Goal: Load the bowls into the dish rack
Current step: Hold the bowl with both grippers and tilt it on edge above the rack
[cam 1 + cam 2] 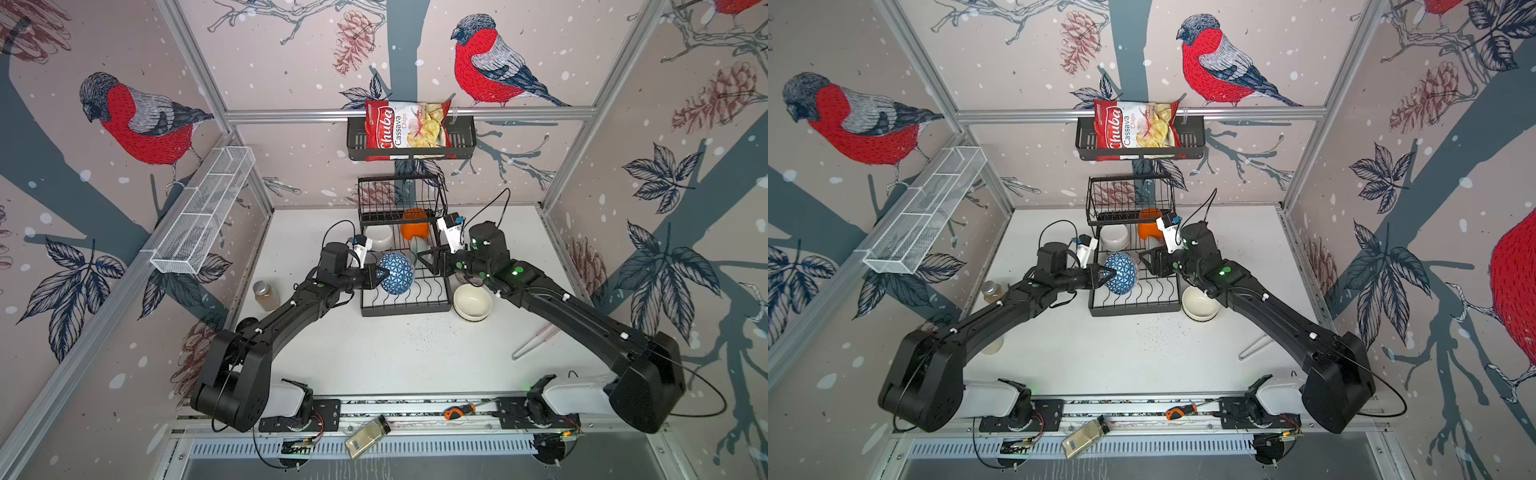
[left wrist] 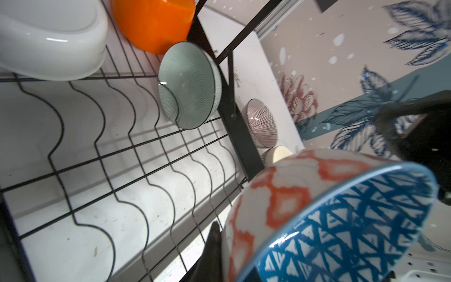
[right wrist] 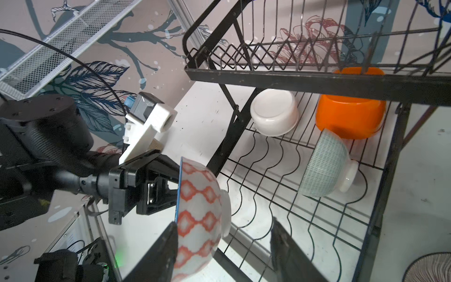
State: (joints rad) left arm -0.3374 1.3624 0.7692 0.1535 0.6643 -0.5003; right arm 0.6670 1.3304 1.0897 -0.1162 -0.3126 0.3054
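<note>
The black wire dish rack (image 1: 405, 306) (image 1: 1133, 309) stands mid-table. My left gripper (image 1: 380, 274) (image 3: 179, 176) is shut on the rim of a bowl (image 1: 397, 274) (image 2: 329, 219) (image 3: 199, 210), blue-patterned inside and red-diamond outside. It holds the bowl on edge over the rack's wavy lower grid. My right gripper (image 1: 426, 259) (image 3: 223, 230) is open to the right of that bowl, not touching it. Under the raised basket lie a white bowl (image 3: 274, 113), an orange bowl (image 3: 350, 117) and a mint-green bowl (image 3: 324, 168) (image 2: 190, 85).
A cream bowl (image 1: 472, 301) and a brown-striped bowl (image 2: 262, 123) sit on the table right of the rack. A jar (image 1: 266, 296) stands to the left and a pale utensil (image 1: 534, 340) lies front right. A wall shelf holds a chip bag (image 1: 409, 129). A white mesh trough (image 1: 203, 212) hangs on the left wall.
</note>
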